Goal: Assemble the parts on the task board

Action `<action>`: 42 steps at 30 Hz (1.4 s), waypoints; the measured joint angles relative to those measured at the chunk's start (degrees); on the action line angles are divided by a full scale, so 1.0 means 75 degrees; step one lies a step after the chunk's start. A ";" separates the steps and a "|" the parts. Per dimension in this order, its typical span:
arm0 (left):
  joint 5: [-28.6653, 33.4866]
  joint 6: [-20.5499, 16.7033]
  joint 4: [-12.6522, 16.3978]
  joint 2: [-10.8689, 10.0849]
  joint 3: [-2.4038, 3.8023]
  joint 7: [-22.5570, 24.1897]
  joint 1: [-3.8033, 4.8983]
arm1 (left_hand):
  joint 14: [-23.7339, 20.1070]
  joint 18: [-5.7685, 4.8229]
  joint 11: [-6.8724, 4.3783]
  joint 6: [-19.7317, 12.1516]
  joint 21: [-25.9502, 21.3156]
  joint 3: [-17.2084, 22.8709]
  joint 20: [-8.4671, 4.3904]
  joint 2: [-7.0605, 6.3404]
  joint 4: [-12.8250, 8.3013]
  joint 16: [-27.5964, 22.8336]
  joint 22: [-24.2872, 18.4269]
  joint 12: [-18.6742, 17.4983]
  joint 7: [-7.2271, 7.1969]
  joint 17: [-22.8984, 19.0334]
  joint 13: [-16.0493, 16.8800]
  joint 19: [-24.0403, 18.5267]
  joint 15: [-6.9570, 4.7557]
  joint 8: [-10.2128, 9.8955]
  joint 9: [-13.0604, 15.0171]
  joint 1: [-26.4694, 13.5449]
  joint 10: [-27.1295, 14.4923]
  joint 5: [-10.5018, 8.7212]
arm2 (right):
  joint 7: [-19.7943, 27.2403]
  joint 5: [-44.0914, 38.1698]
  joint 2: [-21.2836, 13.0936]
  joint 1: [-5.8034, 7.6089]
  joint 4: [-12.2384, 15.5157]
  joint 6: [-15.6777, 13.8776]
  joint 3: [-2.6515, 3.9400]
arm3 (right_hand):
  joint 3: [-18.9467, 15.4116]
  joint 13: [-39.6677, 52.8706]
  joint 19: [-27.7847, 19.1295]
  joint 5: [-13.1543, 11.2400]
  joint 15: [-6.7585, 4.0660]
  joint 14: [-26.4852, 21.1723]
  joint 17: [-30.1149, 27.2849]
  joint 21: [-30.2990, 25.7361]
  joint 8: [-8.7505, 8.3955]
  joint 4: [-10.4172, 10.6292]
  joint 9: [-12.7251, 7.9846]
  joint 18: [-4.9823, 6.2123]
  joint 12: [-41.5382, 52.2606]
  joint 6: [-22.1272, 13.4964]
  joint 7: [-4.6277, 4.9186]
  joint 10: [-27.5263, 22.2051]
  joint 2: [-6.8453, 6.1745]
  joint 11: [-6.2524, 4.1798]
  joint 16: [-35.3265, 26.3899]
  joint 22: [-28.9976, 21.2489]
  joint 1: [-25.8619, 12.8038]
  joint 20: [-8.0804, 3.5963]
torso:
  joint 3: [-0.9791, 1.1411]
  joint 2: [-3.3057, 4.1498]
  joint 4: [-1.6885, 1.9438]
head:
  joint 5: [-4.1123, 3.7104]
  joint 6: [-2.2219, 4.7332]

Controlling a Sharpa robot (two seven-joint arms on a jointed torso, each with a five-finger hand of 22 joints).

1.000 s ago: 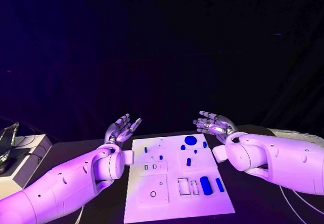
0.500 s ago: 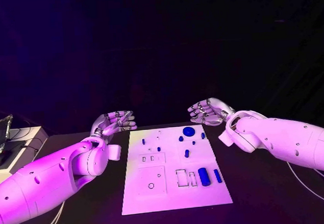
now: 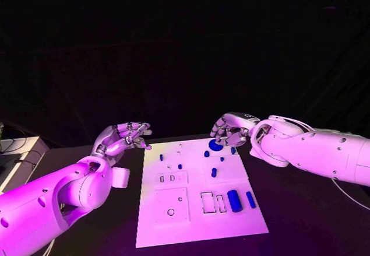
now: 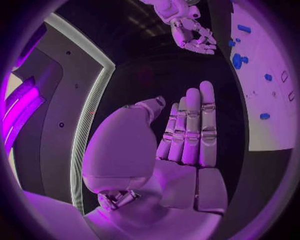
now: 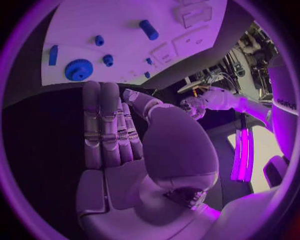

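Head looks down; wrists share the task board (image 3: 197, 191).

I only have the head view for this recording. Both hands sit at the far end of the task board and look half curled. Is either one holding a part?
Observer: No. The left wrist view shows the left hand with its fingers partly curled and side by side, palm bare.
Operator: And the right one, near the big round blue piece?
Observer: In the right wrist view, the right hand is also partly curled and holds nothing. The round blue part lies on the task board just beyond its fingertips, and no finger is closed on it.
Operator: Is that piece a plain disc?
Observer: No, teeth show around its rim, so it is a gear.
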 measured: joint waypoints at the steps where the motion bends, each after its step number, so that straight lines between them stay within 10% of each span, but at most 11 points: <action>1: -0.0015 0.0013 0.0073 -0.0037 0.0022 -0.0008 -0.0001 | 0.0000 0.0000 0.0000 0.0000 0.0066 0.0000 0.0000 0.0000 0.0000 0.0065 0.0044 -0.0001 0.0000 0.0050 0.0001 0.0000 0.0000 0.0000 0.0007 0.0000 0.0000 0.0000 | -0.0133 -0.0218 -0.0001 0.0024 0.0041 0.0032 0.0000 | 0.0046 0.0001 0.0134 0.0000 -0.0015 0.0058 0.0303 0.0269 0.0000 0.0016 0.0020 0.0000 0.0000 0.0000 -0.0001 0.0008 -0.0040 -0.0008 0.0349 0.0300 -0.0027 -0.0007 | -0.0004 0.0037 0.0008 | -0.0009 0.0006; 5: -0.0069 0.0056 0.0348 -0.0177 0.0123 -0.0041 -0.0001 | 0.0000 0.0000 0.0000 0.0000 0.0288 0.0031 0.0014 -0.0050 -0.0032 0.0279 0.0191 -0.0042 0.0000 0.0206 0.0013 -0.0014 0.0000 -0.0030 0.0025 -0.0051 0.0000 0.0000 | -0.0639 -0.1015 -0.0004 0.0085 0.0217 0.0162 0.0001 | 0.0270 -0.0007 0.0987 -0.0060 -0.0033 0.0124 0.2498 0.2056 -0.0163 0.0229 0.0181 -0.0307 -0.0044 0.0035 -0.0038 -0.0279 -0.0474 0.0035 0.2834 0.2395 -0.0275 -0.0011 | -0.0023 0.0186 0.0033 | -0.0037 0.0026; 10: -0.0108 0.0095 0.0552 -0.0243 0.0248 -0.0068 -0.0002 | 0.0000 0.0000 0.0000 0.0000 0.0368 0.0031 -0.0003 -0.0083 -0.0031 0.0340 0.0249 -0.0081 0.0000 0.0260 0.0013 -0.0051 0.0000 -0.0067 0.0028 -0.0083 -0.0001 0.0000 | -0.1054 -0.1619 0.0003 0.0098 0.0354 0.0275 0.0000 | 0.0192 -0.0007 0.1168 -0.0093 -0.0006 0.0151 0.3078 0.2491 -0.0266 0.0346 0.0214 -0.0306 -0.0044 -0.0075 -0.0041 -0.0673 -0.0558 0.0069 0.3510 0.2969 -0.0283 0.0033 | -0.0042 0.0335 0.0064 | -0.0094 0.0066; 42: -0.0275 0.0248 0.0833 -0.0347 0.0456 -0.0211 0.0000 | -0.0054 -0.0002 0.0001 -0.0001 0.0744 0.0031 -0.0005 -0.0116 -0.0031 0.0603 0.0501 -0.0088 -0.0001 0.0459 0.0055 -0.0158 -0.0001 -0.0106 0.0069 -0.0186 -0.0002 0.0000 | -0.1871 -0.2696 0.0340 0.0081 0.0315 0.0509 -0.0016 | 0.0024 0.0088 0.1418 -0.0059 -0.0006 0.0151 0.3423 0.2912 -0.0296 0.0536 0.0350 -0.0418 -0.0044 -0.0038 -0.0018 -0.0713 -0.0548 0.0083 0.3979 0.3608 -0.0210 0.0069 | -0.0128 0.0734 0.0233 | -0.0193 0.0042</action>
